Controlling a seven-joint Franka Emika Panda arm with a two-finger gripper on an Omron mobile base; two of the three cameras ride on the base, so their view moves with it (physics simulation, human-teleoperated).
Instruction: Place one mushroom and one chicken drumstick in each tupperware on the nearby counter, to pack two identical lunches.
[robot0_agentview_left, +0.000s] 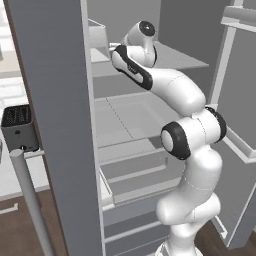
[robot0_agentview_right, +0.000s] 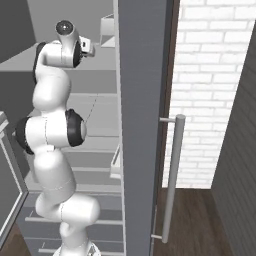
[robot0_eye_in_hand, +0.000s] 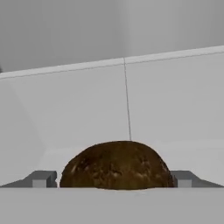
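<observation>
Gripper (robot0_eye_in_hand: 116, 181) jaws stand wide apart in the hand view, one grey fingertip (robot0_eye_in_hand: 41, 179) on each side of a brown, rough-skinned chicken drumstick (robot0_eye_in_hand: 116, 166), which lies against a pale wall. From the left base view, the arm (robot0_agentview_left: 185, 130) reaches into an open fridge (robot0_agentview_left: 130, 115), with a toaster (robot0_agentview_left: 19, 127) beyond the fridge door. From the right base view, the arm stretches toward an upper shelf (robot0_agentview_right: 95, 77).

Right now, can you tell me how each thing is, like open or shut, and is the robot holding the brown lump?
Gripper: open, a fingertip on each side of the brown food, not closed on it.
Brown food: rounded and mottled, lying inside a pale bin, not lifted.
Fridge door: swung open, the arm reaching onto the shelves.
Toaster: upright on the counter, slots empty.
</observation>
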